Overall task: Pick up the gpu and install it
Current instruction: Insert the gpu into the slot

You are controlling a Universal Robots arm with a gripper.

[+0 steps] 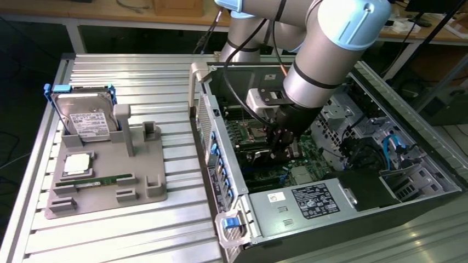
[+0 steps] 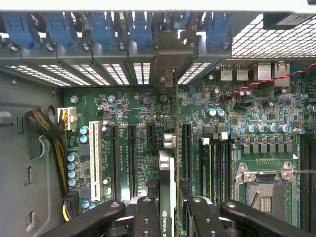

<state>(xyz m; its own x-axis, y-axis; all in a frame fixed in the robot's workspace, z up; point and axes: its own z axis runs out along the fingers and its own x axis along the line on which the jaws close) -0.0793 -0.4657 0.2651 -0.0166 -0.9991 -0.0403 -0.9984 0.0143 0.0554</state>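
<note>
The gpu (image 2: pixel 168 170) stands on edge between my fingers (image 2: pixel 146 213), seen from above as a thin dark card with a green logo. Its silvery bracket end (image 2: pixel 168 79) reaches the case's rear slot openings. My gripper (image 2: pixel 170 210) is shut on the gpu. The card hangs over the green motherboard (image 2: pixel 133 106), between two black expansion slots (image 2: pixel 186 150). I cannot tell whether its lower edge sits in a slot. In the exterior view my gripper (image 1: pixel 281 147) is low inside the open computer case (image 1: pixel 219 164), over the motherboard.
Blue slot latches (image 2: pixel 101 24) line the case's rear wall. A white slot (image 2: pixel 95 160) and a cable bundle (image 2: pixel 47 128) lie to one side, memory slots and the CPU socket (image 2: pixel 266 190) to the other. A grey fixture (image 1: pixel 150 189) holds a hard drive (image 1: pixel 86 118) and a memory stick (image 1: pixel 102 179).
</note>
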